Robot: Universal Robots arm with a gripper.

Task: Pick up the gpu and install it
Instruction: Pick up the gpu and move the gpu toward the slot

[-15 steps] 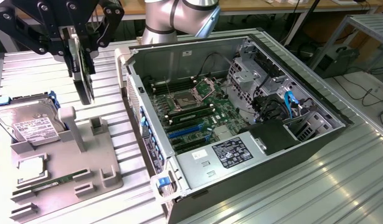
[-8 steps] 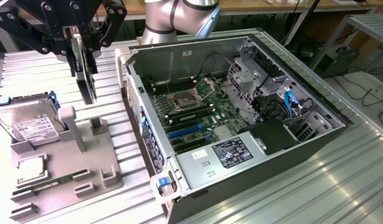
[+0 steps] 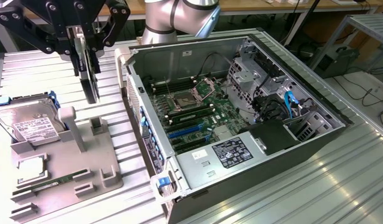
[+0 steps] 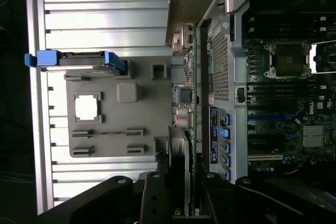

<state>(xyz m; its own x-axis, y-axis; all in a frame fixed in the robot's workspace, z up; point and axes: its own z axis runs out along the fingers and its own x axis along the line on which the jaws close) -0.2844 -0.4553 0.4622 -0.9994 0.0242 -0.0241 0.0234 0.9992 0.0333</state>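
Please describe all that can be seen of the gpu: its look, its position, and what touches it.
The gpu is a thin flat black card with a pale metal strip along one edge. It hangs upright, clamped at its upper end by the gripper, above the grey parts tray and to the exterior view's left of the open computer case. Nothing else seems to touch it.

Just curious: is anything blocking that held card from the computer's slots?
The gripper holds the gpu outside the open case. Its perforated wall stands between the gpu and the blue slots; from above, nothing visible.
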